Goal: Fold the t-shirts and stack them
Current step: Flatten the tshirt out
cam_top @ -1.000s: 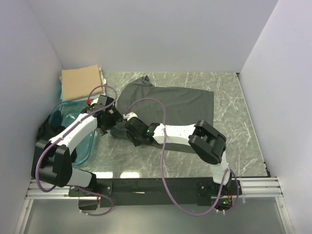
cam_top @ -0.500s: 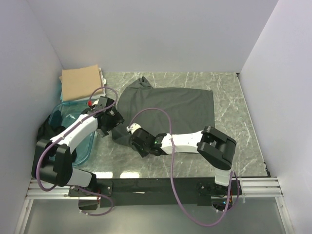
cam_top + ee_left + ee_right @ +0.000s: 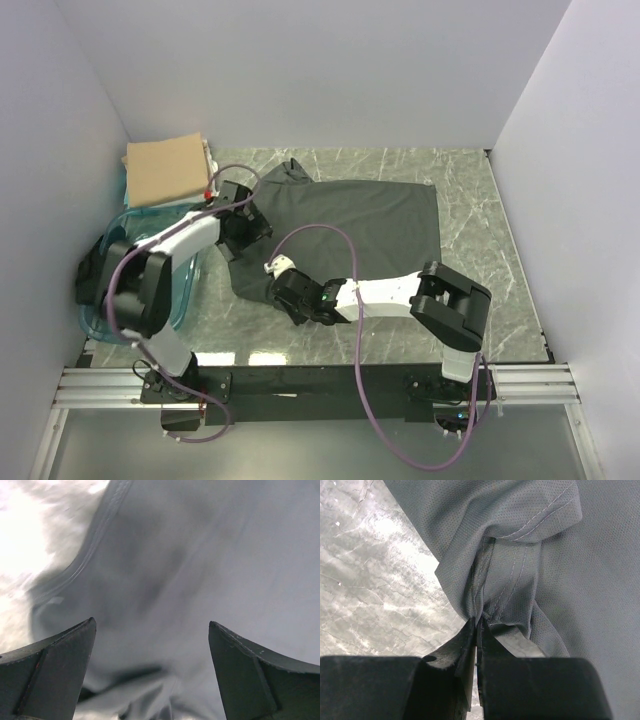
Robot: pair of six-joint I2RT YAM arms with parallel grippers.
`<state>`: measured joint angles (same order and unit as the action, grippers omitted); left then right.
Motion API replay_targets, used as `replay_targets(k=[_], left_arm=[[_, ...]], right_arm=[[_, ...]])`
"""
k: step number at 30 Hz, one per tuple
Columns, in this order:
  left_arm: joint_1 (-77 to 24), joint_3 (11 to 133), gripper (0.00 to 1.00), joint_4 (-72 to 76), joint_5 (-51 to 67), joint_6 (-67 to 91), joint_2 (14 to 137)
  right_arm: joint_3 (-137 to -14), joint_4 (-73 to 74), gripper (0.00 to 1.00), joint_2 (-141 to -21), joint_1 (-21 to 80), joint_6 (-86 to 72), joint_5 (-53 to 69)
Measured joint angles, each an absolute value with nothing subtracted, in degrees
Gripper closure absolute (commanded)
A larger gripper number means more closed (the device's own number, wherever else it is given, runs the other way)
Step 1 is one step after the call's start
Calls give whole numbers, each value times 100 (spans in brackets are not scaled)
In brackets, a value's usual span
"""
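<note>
Starting far left of the grey shirt (image 3: 370, 215): got a see-through teal tub (image 3: 190, 295) parked there, apart from the cloth. Got a folded tan shirt (image 3: 165, 170) just past the tub's far end, off the grey shirt's back left corner. No telling what that tan one rests on.

Moving in to the grey shirt's left edge: got the left gripper (image 3: 250, 222) right over it, fingers (image 3: 55, 670) spread wide apart with nothing between them. Looking down from that wrist, just grey cloth and a stitched hem curving off to the upper left. Pretty blurry, so can't say whether the tips touch the fabric.

Down at the grey shirt's near left corner: got the right gripper (image 3: 278, 285) squeezed together and clamped on a bunched-up bit of hem. Really clear from its own wrist view, with a fold of fabric pinched right at the tips and the stitching puckered just above.

As for the grey shirt itself: spread mostly flat on the marble table (image 3: 500, 290), one sleeve poking out at its back left. Got a purple cable (image 3: 330, 235) looping over its middle. Off its right edge, just more marble.
</note>
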<state>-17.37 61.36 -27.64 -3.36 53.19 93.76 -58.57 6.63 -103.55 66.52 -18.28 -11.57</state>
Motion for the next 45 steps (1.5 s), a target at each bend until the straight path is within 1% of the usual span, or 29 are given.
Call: replay_targets(k=[4,9,18,24,28,29,33,35,38,42,45], left_arm=[[-1841,6399,1,-2714,-390,5273,10018],[-1874,6613,1,-2838,-572,5231,10324],[-1892,6667,1,-2917,-690,5245,10377],[-1922,6613,1,-2974,-683,5280,10335],[-1920,6532,1,-2969,-711,5273,10265],[-1916,6495,1,-2947,-720,5269,10241],[-1909,6383,1,-2891,-738,5240,10145],[-1909,6318,0,-2891,-744,5214,10090],[-1905,6206,1,-2895,-744,5177,9994],[-1905,6106,1,-2886,-738,5164,9913],[-1907,6099,1,-2886,-738,5151,9904]], right_arm=[[-5857,663,92,-10355,6650,-1844,-1157],[-5763,666,91,-10274,6650,-1837,-1129],[-4727,668,90,-9343,6681,-2130,-668],[-4303,628,88,-8899,6818,-2480,-464],[-4062,950,65,-8569,6888,-2655,-333],[-3994,1083,63,-8464,6906,-2700,-309],[-3933,1466,60,-8099,6925,-2783,-305],[-3983,1531,57,-7891,6925,-2792,-353],[-4252,1503,56,-7769,6886,-2783,-384],[-4912,1177,56,-7950,6615,-2681,-207],[-5607,980,56,-8442,6436,-2473,-141]])
